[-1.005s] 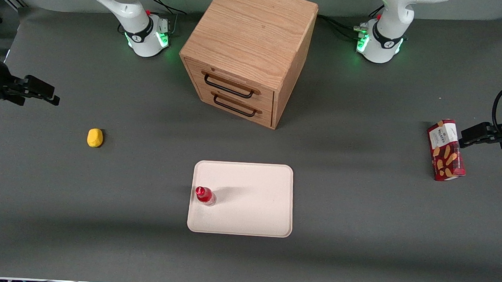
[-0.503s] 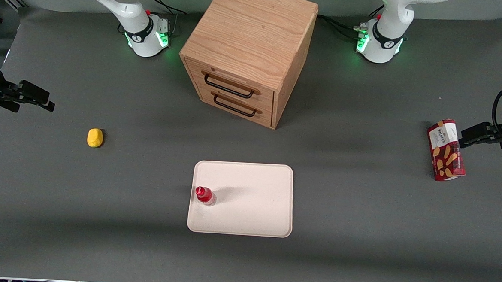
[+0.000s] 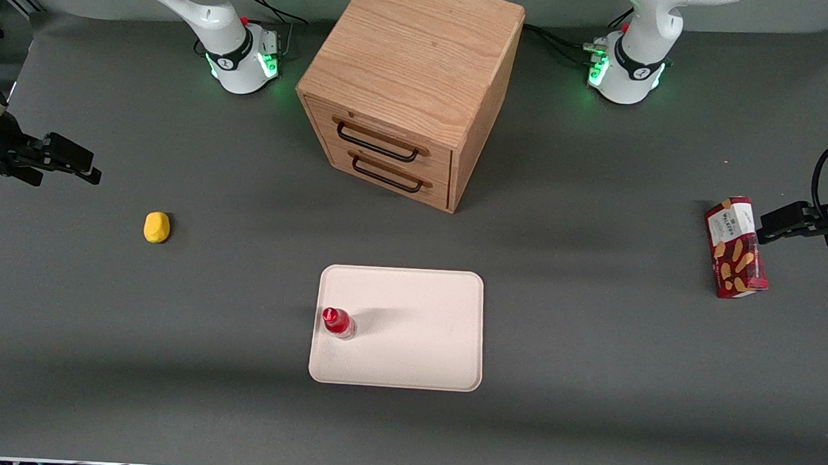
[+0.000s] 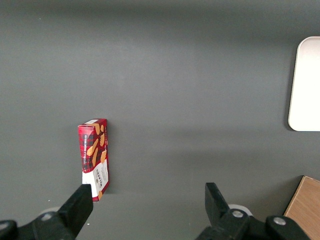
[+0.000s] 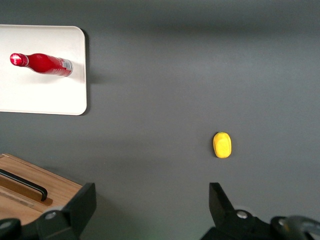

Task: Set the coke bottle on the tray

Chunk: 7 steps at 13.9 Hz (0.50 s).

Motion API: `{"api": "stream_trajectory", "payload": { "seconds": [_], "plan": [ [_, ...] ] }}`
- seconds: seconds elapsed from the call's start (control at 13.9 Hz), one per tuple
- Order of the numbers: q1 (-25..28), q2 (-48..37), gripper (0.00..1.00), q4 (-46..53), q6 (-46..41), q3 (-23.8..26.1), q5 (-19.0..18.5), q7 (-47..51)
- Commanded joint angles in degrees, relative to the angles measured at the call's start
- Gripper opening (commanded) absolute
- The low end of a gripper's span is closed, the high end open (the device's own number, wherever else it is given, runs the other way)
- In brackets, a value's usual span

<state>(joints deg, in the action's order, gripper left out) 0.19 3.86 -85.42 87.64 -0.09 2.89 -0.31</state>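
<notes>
The coke bottle (image 3: 338, 323) stands upright on the tray (image 3: 414, 360), just inside the rim at the working arm's end — so the placing looks done. The gripper (image 3: 71, 158) hangs over bare table at the working arm's end, well apart from the tray, its fingers (image 5: 80, 207) spread wide and holding nothing. What remains is probably a clean retreat — best kept high, clear of the yellow lemon-like object (image 3: 157, 227) and the wooden drawer cabinet (image 3: 411, 83).
</notes>
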Motion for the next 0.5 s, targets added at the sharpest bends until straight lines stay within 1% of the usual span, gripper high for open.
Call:
{"api": "stream_trajectory", "payload": {
  "seconds": [0.0,0.43],
  "plan": [
    [0.4,0.7,1.0,1.0,0.1,-0.3,-1.1,1.1],
    [0.3,0.6,1.0,1.0,0.1,-0.3,-1.1,1.3]
  ]
}}
